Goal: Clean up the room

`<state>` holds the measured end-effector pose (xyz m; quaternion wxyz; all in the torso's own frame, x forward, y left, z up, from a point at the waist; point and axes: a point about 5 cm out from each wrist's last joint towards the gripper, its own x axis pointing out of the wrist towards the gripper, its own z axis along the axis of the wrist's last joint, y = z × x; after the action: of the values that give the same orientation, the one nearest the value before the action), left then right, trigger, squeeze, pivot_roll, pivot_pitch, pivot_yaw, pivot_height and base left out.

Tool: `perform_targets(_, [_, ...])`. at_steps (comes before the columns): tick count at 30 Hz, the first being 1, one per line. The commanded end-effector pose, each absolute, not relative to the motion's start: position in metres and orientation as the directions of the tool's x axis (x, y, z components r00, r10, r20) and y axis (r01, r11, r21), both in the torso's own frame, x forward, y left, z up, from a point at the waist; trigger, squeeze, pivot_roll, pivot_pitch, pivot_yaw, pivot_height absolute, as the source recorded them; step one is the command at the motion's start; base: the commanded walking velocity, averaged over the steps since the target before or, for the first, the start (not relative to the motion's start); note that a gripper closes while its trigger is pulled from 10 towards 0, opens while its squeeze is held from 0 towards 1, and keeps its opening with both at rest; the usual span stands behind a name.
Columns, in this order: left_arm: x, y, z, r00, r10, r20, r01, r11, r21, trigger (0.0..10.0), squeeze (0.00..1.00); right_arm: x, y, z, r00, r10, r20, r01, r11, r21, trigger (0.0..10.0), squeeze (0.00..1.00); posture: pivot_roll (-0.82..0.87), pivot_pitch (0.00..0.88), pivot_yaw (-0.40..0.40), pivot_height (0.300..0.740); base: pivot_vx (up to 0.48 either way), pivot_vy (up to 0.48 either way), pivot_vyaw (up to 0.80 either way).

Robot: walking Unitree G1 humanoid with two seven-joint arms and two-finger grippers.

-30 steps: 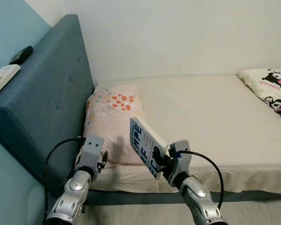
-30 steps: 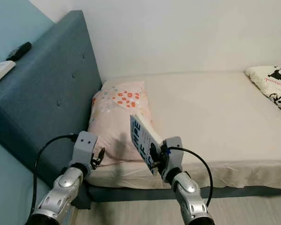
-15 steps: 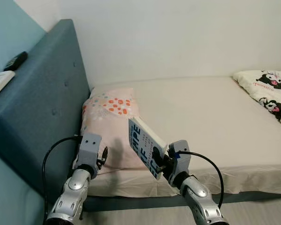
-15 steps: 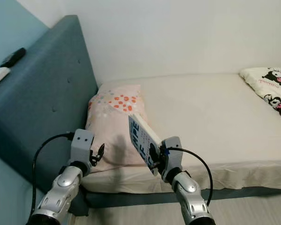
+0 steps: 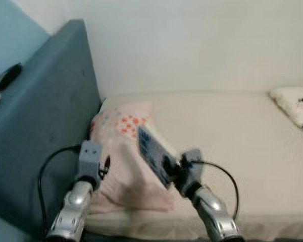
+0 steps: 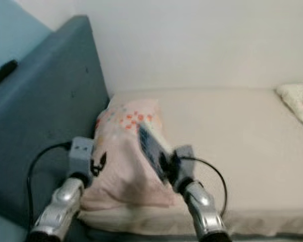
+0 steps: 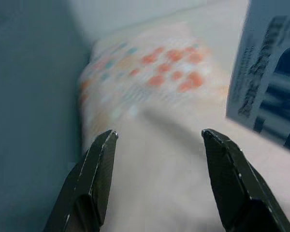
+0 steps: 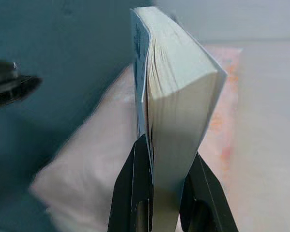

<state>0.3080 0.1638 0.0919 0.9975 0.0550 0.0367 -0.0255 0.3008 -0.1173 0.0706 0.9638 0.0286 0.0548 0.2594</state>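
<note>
Two grippers hover over the pillow (image 5: pixel 122 151): the right gripper (image 8: pixel 160 159) pinches a book (image 8: pixel 171 111) upright, the left gripper (image 7: pixel 157 140) gapes empty. Carrying looks underway; next likely needs somewhere to set it down.

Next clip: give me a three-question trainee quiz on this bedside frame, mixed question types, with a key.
1. True or false: the right gripper is shut on the book.
2. The left gripper is: A open, pointing at the pillow; B shut on the pillow; C holding the book.
3. Fill in: the dark remote lies on top of the ____.

Key: 1 true. 2 A. 3 headboard.
</note>
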Motion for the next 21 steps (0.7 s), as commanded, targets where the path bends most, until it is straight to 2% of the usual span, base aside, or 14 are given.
perform_targets(1, [0.3029, 0.1644, 0.0837, 0.993, -0.042, -0.111, 0.054, 0.992, 0.111, 10.0, 0.00, 0.2994, -0.1273, 0.0690, 0.879, 0.469, -0.091, -0.462, 0.883, 0.087, 10.0, 0.00, -0.05, 0.083, -0.004, 0.740, 0.000, 0.000, 0.00])
perform_targets(12, [0.3022, 0.1688, 0.0832, 0.993, -0.031, -0.114, 0.045, 0.992, 0.119, 10.0, 0.00, 0.3000, -0.1263, 0.0693, 0.879, 0.469, -0.088, -0.461, 0.882, 0.093, 10.0, 0.00, -0.05, 0.083, -0.004, 0.740, 0.000, 0.000, 0.00])
perform_targets(19, [0.3012, 0.1718, 0.0834, 0.991, -0.031, -0.128, 0.048, 0.990, 0.136, 10.0, 0.00, 0.2995, -0.1237, 0.0701, 0.875, 0.477, -0.085, -0.460, 0.873, 0.163, 10.0, 0.00, -0.04, 0.095, -0.001, 0.740, 0.000, 0.000, 0.00])
perform_targets(21, [0.2999, 0.1689, 0.0834, 0.988, -0.066, -0.139, 0.089, 0.983, 0.162, 10.0, 0.00, 0.2967, -0.1187, 0.0707, 0.858, 0.508, -0.081, -0.487, 0.853, 0.190, 10.0, 0.00, -0.04, 0.097, 0.000, 0.740, 0.000, 0.000, 0.00])
